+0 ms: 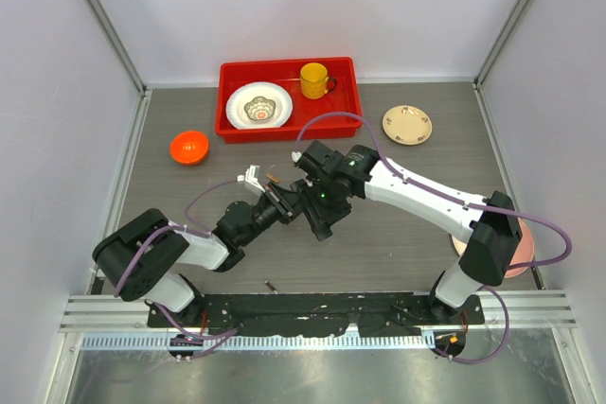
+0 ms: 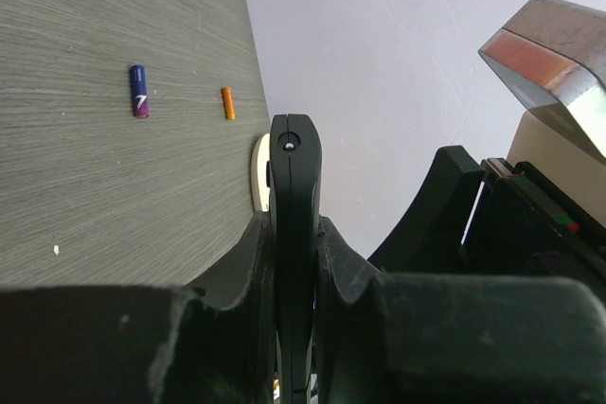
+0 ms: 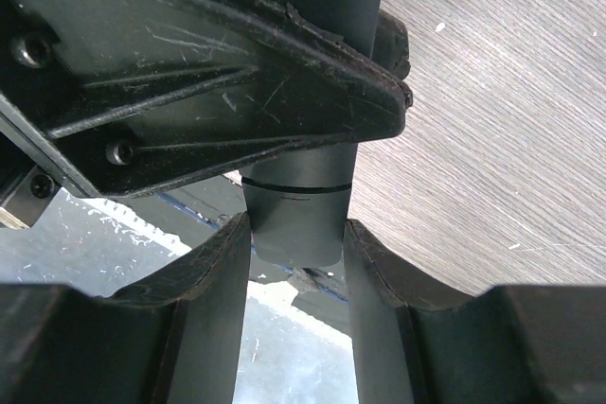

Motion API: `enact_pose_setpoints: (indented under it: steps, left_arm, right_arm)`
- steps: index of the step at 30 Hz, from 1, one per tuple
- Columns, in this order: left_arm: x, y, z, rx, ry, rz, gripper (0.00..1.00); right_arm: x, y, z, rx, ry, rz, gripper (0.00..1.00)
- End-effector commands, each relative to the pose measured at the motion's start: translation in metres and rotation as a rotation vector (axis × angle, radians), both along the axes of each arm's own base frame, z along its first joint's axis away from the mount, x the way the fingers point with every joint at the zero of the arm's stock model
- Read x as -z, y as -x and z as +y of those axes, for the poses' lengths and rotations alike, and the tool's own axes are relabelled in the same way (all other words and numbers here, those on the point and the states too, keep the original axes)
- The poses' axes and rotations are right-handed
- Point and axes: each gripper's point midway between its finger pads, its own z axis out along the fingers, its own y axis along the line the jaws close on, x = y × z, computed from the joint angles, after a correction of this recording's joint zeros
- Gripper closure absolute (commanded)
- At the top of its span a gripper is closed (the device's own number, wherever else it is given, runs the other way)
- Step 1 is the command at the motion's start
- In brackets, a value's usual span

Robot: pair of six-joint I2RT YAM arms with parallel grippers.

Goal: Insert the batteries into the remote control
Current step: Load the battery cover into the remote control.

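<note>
Remote control, slim flat black plastic bar: prob. light, stiff, slick; L gripper pinches faces, R gripper clamps edges.

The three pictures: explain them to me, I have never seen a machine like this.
It is a robot: a left arm and a right arm bolted to a table, each ending in a two-fingered hand. One picture looks down from above; the other two come from cameras on the wrists. On the table: a red tray with a white dish and yellow mug, an orange bowl, a small plate, a blue battery and an orange battery. The left hand holds a black remote control edge-on; the right hand grips it too.
</note>
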Motion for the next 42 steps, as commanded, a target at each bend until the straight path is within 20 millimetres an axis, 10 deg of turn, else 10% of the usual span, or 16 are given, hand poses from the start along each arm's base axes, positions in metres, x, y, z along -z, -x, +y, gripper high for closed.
enact_pose_setpoints:
  steps: [1, 42]
  left_arm:
    - [-0.104, 0.029, -0.004, 0.099, 0.282, -0.257, 1.0]
    - [-0.101, 0.048, -0.024, 0.175, 0.275, -0.255, 1.0]
  right_arm:
    - [-0.014, -0.031, 0.002, 0.051, -0.047, -0.12, 0.89]
    - [-0.032, -0.064, 0.013, 0.095, -0.104, -0.179, 0.89]
